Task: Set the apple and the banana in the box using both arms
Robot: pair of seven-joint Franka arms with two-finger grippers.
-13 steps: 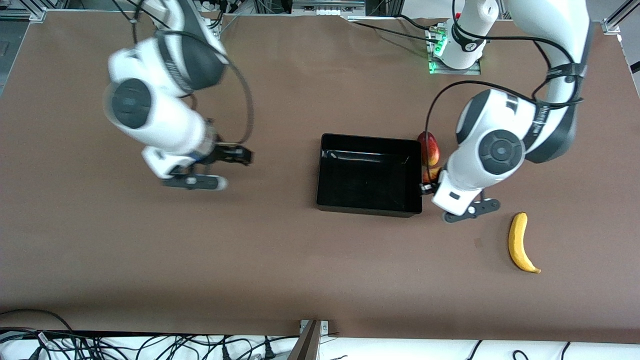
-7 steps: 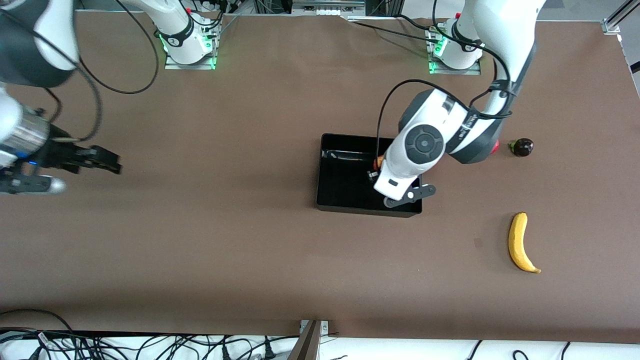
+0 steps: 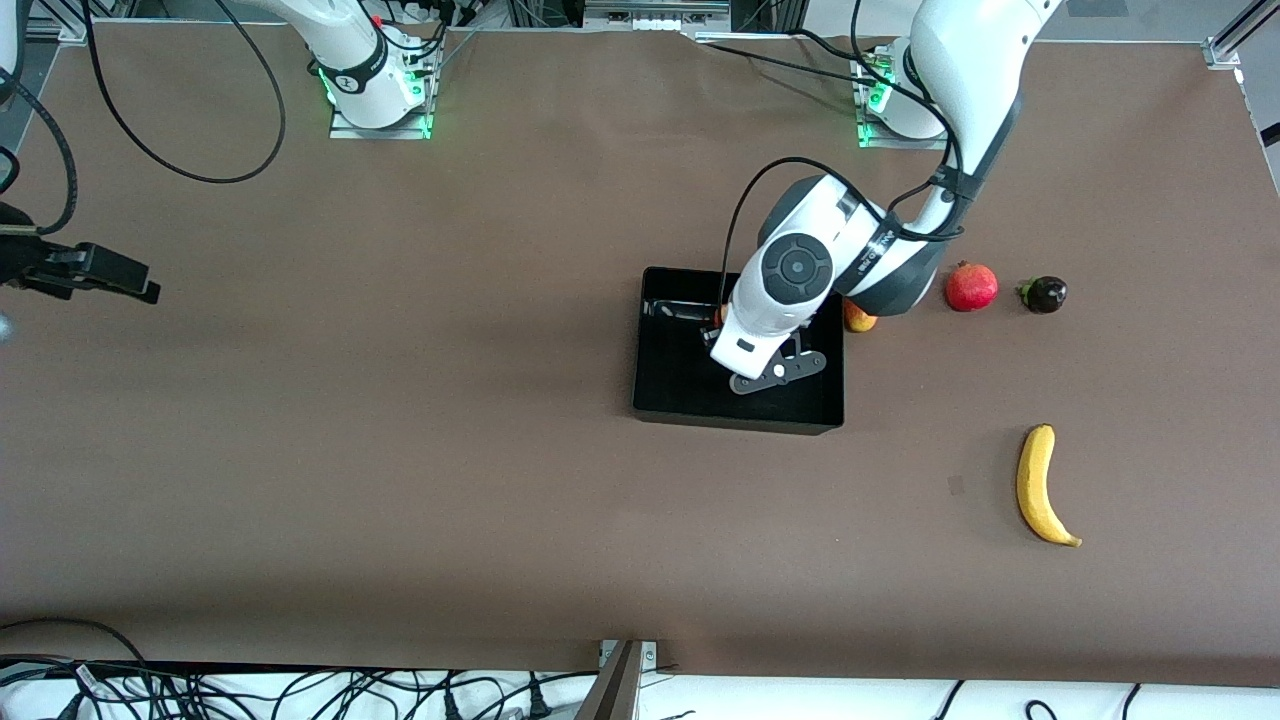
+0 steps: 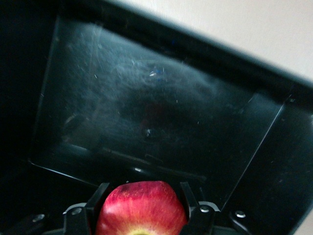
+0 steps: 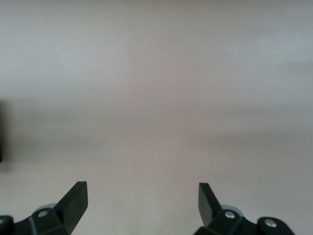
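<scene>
My left gripper [image 3: 722,322] is over the inside of the black box [image 3: 660,402], mostly hidden under its own wrist. In the left wrist view the left gripper [image 4: 144,193] is shut on the red apple [image 4: 141,209], held above the bare box floor [image 4: 146,98]. Only a sliver of the apple [image 3: 718,318] shows in the front view. The yellow banana [image 3: 1040,485] lies on the table toward the left arm's end, nearer to the front camera than the box. My right gripper [image 3: 140,285] is open and empty at the right arm's end of the table, and in its wrist view [image 5: 142,193] only bare table shows.
A red-yellow mango [image 3: 858,318] lies against the box's outer wall, partly under the left arm. A red pomegranate [image 3: 971,287] and a small dark fruit [image 3: 1043,294] lie beside it, toward the left arm's end.
My left gripper has carried the apple from beside the box to over its inside. My right arm has swung away to its end of the table. The pomegranate and dark fruit are now uncovered.
</scene>
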